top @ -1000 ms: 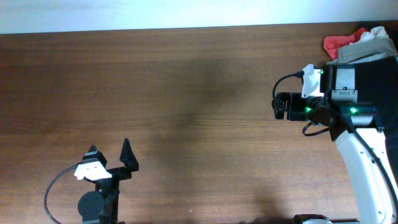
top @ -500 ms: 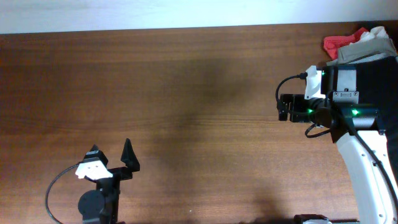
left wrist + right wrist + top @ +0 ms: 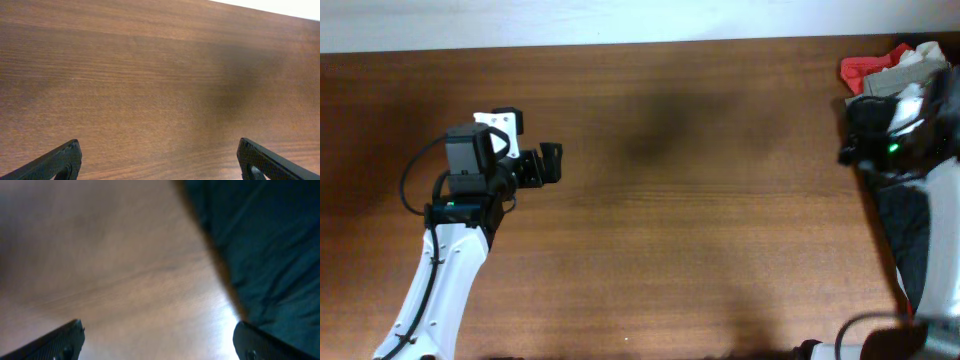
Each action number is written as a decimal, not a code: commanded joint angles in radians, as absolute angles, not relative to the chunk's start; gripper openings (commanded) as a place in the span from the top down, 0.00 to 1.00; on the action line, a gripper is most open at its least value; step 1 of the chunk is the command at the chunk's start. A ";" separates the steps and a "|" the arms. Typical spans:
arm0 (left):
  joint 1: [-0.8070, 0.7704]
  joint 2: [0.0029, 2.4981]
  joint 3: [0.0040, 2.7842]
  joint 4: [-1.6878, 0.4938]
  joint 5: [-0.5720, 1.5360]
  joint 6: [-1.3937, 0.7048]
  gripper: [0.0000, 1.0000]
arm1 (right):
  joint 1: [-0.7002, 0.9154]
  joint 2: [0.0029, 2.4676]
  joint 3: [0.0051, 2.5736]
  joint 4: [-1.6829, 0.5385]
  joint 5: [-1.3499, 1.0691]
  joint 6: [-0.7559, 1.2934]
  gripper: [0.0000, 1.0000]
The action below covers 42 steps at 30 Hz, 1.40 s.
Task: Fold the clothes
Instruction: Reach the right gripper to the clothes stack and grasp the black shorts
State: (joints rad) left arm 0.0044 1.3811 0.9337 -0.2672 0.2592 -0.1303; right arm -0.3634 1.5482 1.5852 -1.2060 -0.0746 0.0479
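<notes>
**Unfolded clothes (image 3: 895, 72) at the far right corner of the table (image 3: 700, 230), both grippers spread**

Shows the left gripper (image 3: 552, 165) over the table's left half, nearer its far edge than its near one, pointing toward the table's middle. Puts its fingers (image 3: 60, 160) wide apart in the left wrist view, one at each bottom corner, with only the table's bare wood grain between them.

Finds the clothes bunched against the table's far right corner. Picks out a red garment (image 3: 860, 70) on the side toward the table's middle. Sets a beige garment (image 3: 912, 60) touching it, closer to the table's right edge. Adds a dark garment (image 3: 260, 245), crumpled along that right edge, its border running slantwise across the wood in the right wrist view.

Catches the right gripper (image 3: 160, 341) over the table's right edge, just beside the dark garment and blurred in both views. Gives its fingers (image 3: 62, 339) spread wide as well, with the table's wood between them. Cannot tell whether the tip nearer the dark cloth touches it. Cannot tell from the smeared overhead view how high above the table this gripper hangs.
</notes>
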 commanded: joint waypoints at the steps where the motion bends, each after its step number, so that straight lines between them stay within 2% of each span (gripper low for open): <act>1: -0.013 1.384 0.955 -0.275 0.213 -0.114 0.01 | -0.430 1.745 1.824 -1.322 -0.066 0.033 0.01; 4: -0.013 1.384 0.955 -0.305 0.213 -0.114 0.01 | -0.475 1.921 1.893 -1.355 -0.065 0.034 0.01; 9: -0.013 1.388 0.955 -0.320 0.213 -0.114 0.01 | -0.667 2.028 1.890 -1.347 -0.126 0.067 0.00; 10: -0.013 1.388 0.955 -0.319 0.213 -0.114 0.01 | -0.675 2.049 1.890 -1.348 -0.140 0.062 0.08; 16: -0.013 1.448 0.955 -0.296 0.214 -0.114 0.01 | -0.562 2.173 1.881 -1.342 -0.150 -0.014 0.10; 17: -0.013 1.463 0.955 -0.293 0.215 -0.114 0.01 | -0.550 2.186 1.881 -1.336 -0.146 -0.030 0.08; 18: -0.013 1.467 0.955 -0.289 0.225 -0.114 0.01 | -0.550 2.198 1.881 -1.329 -0.146 -0.029 0.02; 19: -0.013 1.467 0.955 -0.286 0.225 -0.114 0.01 | -0.556 2.207 1.881 -1.311 -0.123 -0.012 0.01; 21: -0.013 1.467 0.955 -0.285 0.225 -0.114 0.01 | -0.576 2.212 1.881 -1.270 -0.085 0.020 0.01; 23: -0.014 1.467 0.955 -0.285 0.225 -0.115 0.01 | -0.579 2.219 1.881 -1.241 -0.085 0.020 0.11; 28: -0.013 1.467 0.955 -0.254 0.266 -0.115 0.01 | -0.575 2.271 1.881 -1.204 -0.084 0.034 0.11; 29: -0.013 1.467 0.955 -0.244 0.266 -0.115 0.01 | -0.575 2.290 1.881 -1.204 -0.084 0.034 0.16; 30: -0.013 1.467 0.955 -0.237 0.266 -0.114 0.01 | -0.577 2.298 1.881 -1.202 -0.084 0.035 0.25; 31: -0.013 1.467 0.955 -0.233 0.266 -0.114 0.01 | -0.576 2.297 1.881 -1.190 -0.085 0.035 0.40; 32: -0.013 1.467 0.955 -0.233 0.266 -0.114 0.01 | -0.576 2.298 1.881 -1.184 -0.085 0.035 0.44; 33: -0.013 1.469 0.955 -0.228 0.266 -0.114 0.01 | -0.576 2.298 1.881 -1.181 -0.085 0.035 0.52; 34: -0.013 1.472 0.955 -0.220 0.266 -0.114 0.01 | -0.576 2.298 1.881 -1.180 -0.085 0.035 0.80; 35: -0.013 1.472 0.955 -0.217 0.266 -0.114 0.01 | -0.576 2.297 1.881 -1.180 -0.084 0.035 0.96; 42: -0.013 1.472 0.955 -0.217 0.266 -0.114 0.01 | -0.575 2.258 1.901 -1.215 -0.086 0.035 0.96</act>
State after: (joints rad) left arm -0.0113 1.4631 0.9390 -0.2203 0.2516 -0.1299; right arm -0.5800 2.2898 1.8778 -1.2026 -0.0830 0.0299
